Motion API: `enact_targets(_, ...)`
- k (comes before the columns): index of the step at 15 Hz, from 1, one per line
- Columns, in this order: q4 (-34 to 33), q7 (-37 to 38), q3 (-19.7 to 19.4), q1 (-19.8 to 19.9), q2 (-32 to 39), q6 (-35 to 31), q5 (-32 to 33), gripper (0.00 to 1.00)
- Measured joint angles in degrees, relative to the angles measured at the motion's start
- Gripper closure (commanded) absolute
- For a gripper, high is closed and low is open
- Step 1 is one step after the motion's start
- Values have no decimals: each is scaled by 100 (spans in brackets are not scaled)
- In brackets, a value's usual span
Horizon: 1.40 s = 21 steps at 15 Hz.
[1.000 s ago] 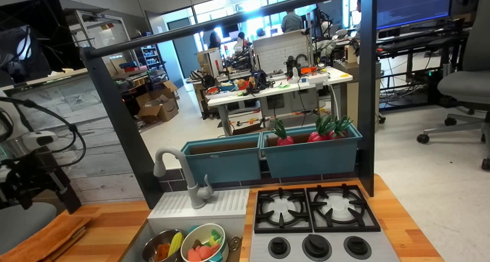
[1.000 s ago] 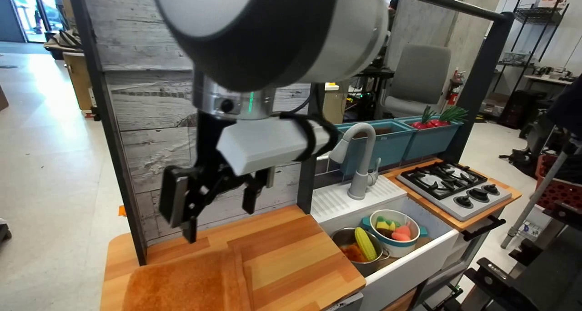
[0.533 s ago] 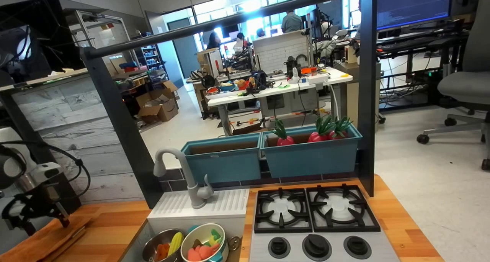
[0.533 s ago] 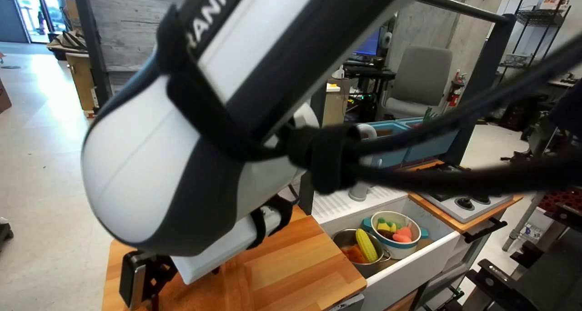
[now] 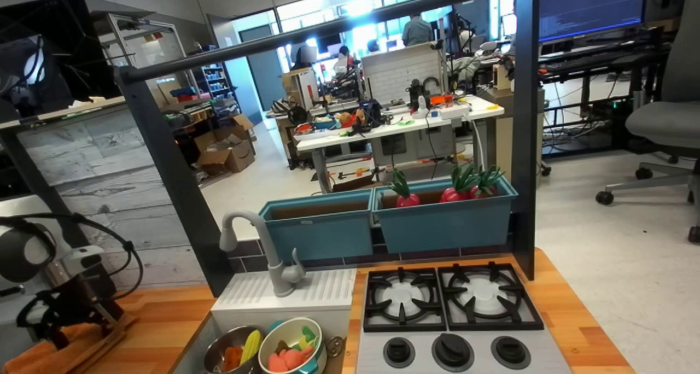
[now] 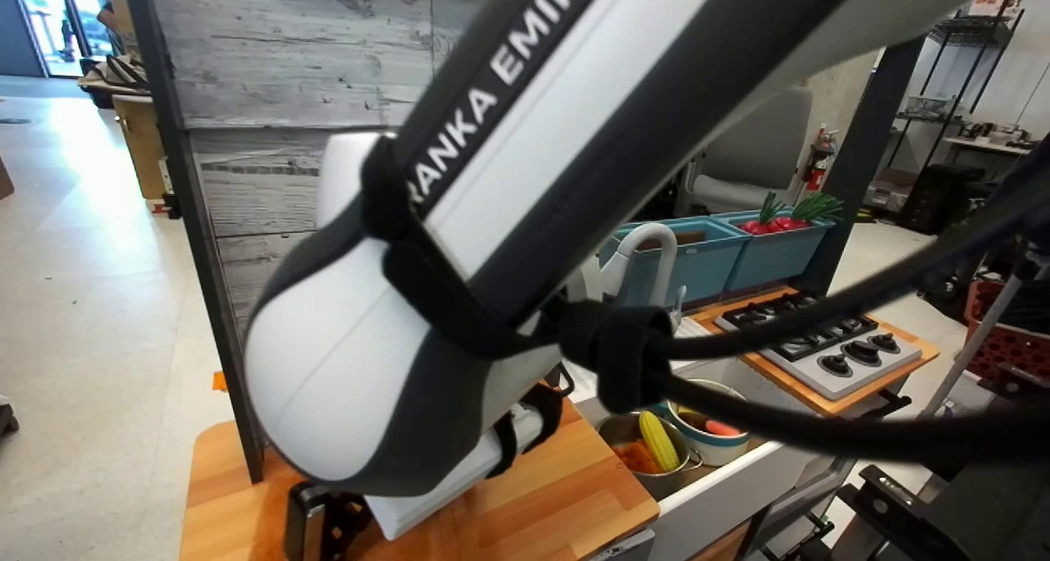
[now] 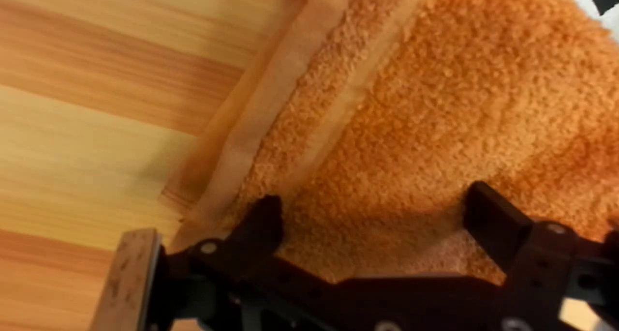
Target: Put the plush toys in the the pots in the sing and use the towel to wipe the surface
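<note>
Where a second ago my gripper hung well above the towel, I now have it right down there, at the far left in an exterior view. The towel looks more rumpled than it did. My forearm slants across an exterior view where my gripper earlier showed plainly, and its cables now cover part of the cream pot.

My fingers stand spread wide, with the towel beneath and between them. From the left of the wrist view come bare counter, then one tip near the towel's folded edge, then the other over its thick pile; whether either presses in, I cannot tell. The towel runs on upward and to the right beyond them.

Rightward in an exterior view, past more counter, comes the sink, whose contents sit as they did a second ago. The grey pot stands on its left, holding the orange toy and, at a slant, the yellow toy. Just beside it the cream pot holds the red toy. All three lie well apart from my fingers. The stove ends the row at the right.
</note>
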State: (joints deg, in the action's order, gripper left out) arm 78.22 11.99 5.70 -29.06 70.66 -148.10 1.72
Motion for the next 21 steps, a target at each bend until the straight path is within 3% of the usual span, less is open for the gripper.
enact_targets(10,1216,978,-788,1121,-412,-308,-390,0)
enact_targets(13,1240,979,-713,1020,-403,-495,-376,0)
enact_targets(18,1249,980,-1100,508,-399,-459,-34,0)
enact_targets(19,1250,992,-1176,411,-404,-438,23,25)
enact_targets(21,1262,1061,-1325,228,-413,-424,115,31)
